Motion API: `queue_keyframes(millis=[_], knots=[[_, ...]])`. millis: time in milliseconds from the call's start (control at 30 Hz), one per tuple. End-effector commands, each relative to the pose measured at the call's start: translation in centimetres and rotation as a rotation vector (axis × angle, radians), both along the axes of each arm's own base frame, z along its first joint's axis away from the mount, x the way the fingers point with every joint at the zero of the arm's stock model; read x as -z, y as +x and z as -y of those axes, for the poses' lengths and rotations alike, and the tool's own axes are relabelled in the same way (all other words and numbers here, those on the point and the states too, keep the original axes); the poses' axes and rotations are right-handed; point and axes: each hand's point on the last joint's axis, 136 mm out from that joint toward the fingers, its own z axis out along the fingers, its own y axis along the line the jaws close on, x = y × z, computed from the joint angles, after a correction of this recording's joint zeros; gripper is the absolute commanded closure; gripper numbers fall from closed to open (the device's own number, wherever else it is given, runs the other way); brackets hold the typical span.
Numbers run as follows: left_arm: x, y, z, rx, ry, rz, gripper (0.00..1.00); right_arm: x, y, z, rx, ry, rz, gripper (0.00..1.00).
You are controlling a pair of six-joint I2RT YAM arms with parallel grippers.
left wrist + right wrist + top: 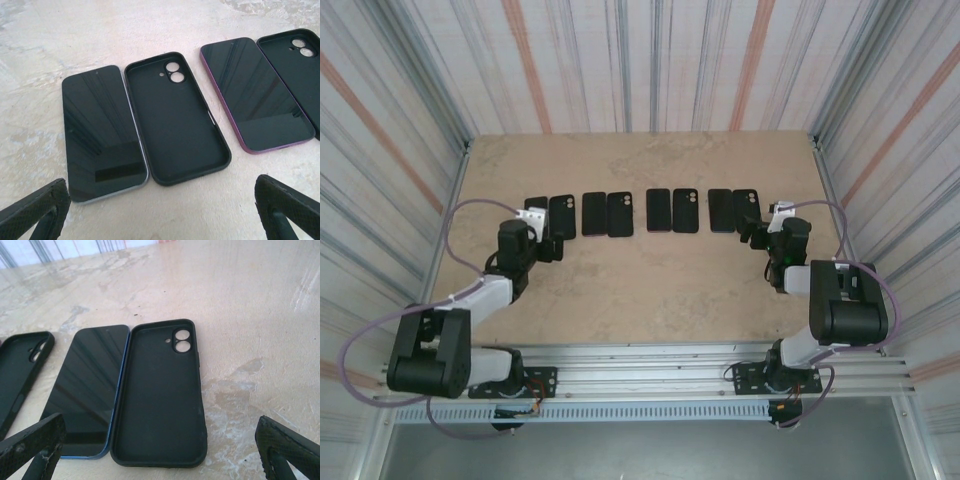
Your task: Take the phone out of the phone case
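On the beige marbled tabletop (640, 290), the left gripper (162, 200) and right gripper (160, 440) gape wide, a silver-edged black phone (102, 132) at the left's eleven o'clock, just beside an empty black rubber case (175, 117).

Right-hand phone case (295, 75) cut by frame edge

I can read no word, brand, number or sign anywhere. At centre left of my left wrist view, the silver-edged phone (102, 132) shows a dark, blank screen. The black phone case (175, 117) beside it is plain inside.
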Motion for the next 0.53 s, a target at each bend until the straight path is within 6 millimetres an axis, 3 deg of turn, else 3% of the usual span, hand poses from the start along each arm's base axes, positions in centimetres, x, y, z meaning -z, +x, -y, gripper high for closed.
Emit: queue_keyframes(millis=[0,500], knots=[[-1.63,1.78,0.63,0.059,0.034,0.12,0.01,0.17,-0.12,-0.24,-0.016,-0.015,0.011,0.01],[-1.33,2.08,-0.06,0.089,0.024,0.169,0.01,0.16,-0.14,-0.48,-0.029,-0.016,0.012,0.01]])
